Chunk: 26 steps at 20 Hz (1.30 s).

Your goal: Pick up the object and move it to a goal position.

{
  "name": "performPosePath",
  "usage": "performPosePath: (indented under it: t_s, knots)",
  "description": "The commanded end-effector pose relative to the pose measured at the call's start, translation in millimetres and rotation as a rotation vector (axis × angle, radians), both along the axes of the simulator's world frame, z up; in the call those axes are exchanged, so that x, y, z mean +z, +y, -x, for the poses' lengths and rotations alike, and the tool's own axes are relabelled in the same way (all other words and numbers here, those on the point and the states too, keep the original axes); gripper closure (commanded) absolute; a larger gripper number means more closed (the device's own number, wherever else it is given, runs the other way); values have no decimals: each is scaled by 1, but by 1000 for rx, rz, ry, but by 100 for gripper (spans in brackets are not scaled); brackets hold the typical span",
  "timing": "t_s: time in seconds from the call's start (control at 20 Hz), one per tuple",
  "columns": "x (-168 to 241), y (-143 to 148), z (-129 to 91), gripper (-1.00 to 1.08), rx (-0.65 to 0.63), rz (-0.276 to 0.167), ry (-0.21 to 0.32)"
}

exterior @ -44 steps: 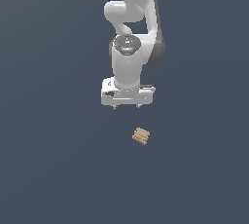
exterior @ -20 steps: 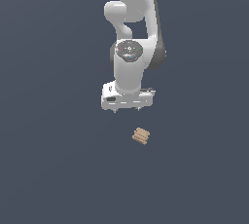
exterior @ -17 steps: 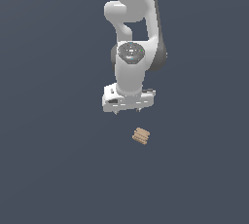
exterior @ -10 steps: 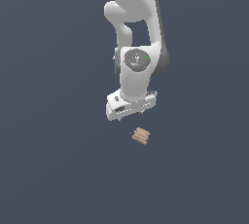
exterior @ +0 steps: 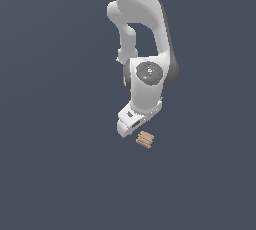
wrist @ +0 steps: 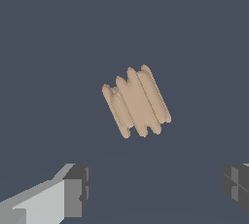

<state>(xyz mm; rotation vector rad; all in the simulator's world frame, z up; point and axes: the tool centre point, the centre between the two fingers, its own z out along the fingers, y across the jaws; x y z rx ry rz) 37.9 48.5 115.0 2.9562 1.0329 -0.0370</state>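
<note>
The object is a small tan-brown lump with ridged sides, lying on the dark floor. It also fills the middle of the wrist view, tilted, with its ridges running diagonally. My white gripper hangs just above it, slightly toward the exterior view's left, and does not touch it. In the wrist view the gripper stands open: one grey finger and the other finger are far apart with nothing between them.
The white arm rises behind the gripper to the upper edge of the exterior view. The flat dark grey floor surrounds the object on all sides.
The gripper has come down toward the object and turned about its own axis. The object has not moved.
</note>
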Motion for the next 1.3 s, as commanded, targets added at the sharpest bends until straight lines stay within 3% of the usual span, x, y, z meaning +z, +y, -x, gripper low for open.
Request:
performPosePath:
  t_s: [0.0,0.6,1.25]
  knots:
    - [-5,6,-5,-92,81,-3,-2]
    - [-23,26,-24,-92,363,-17,-12]
    - [-30,30,-27,-92,421,-21,-15]
